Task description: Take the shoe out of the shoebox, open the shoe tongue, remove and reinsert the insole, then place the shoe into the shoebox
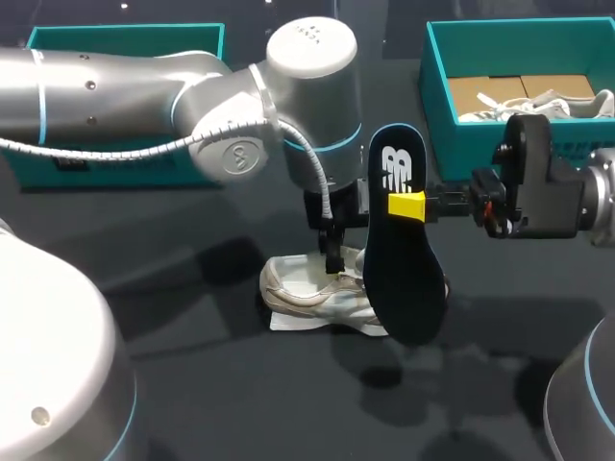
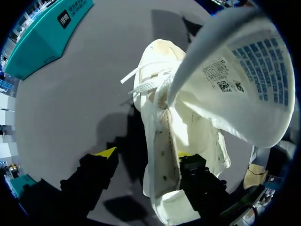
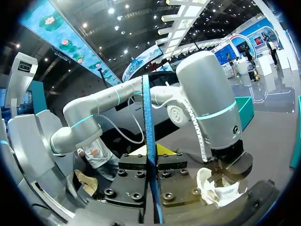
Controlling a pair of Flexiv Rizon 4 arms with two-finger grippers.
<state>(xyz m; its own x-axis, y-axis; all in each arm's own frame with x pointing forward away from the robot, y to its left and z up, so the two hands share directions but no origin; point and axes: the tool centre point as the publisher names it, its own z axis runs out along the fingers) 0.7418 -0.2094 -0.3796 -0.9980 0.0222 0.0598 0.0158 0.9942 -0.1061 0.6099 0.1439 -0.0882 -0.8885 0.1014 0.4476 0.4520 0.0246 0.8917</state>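
Note:
A white shoe (image 1: 312, 293) stands upright on the dark table. My left gripper (image 1: 333, 257) hangs straight down over its opening. In the left wrist view the gripper (image 2: 146, 159) straddles the shoe (image 2: 164, 117) at its side wall; one yellow-tipped finger (image 2: 106, 153) stands outside and clear of the fabric, so the gripper is open. My right gripper (image 1: 408, 205) is shut on the dark blue insole (image 1: 404, 269), holding it upright just right of the shoe. In the right wrist view the insole (image 3: 146, 122) shows edge-on between that gripper's (image 3: 150, 154) fingers. The pale printed tongue (image 2: 244, 70) looms over the shoe.
A teal shoebox (image 1: 437, 106) stands at the back right with a second white shoe (image 1: 543, 104) inside. Another teal box part (image 1: 125, 40) sits at the back left, partly behind my left arm. Bare dark table lies in front of the shoe.

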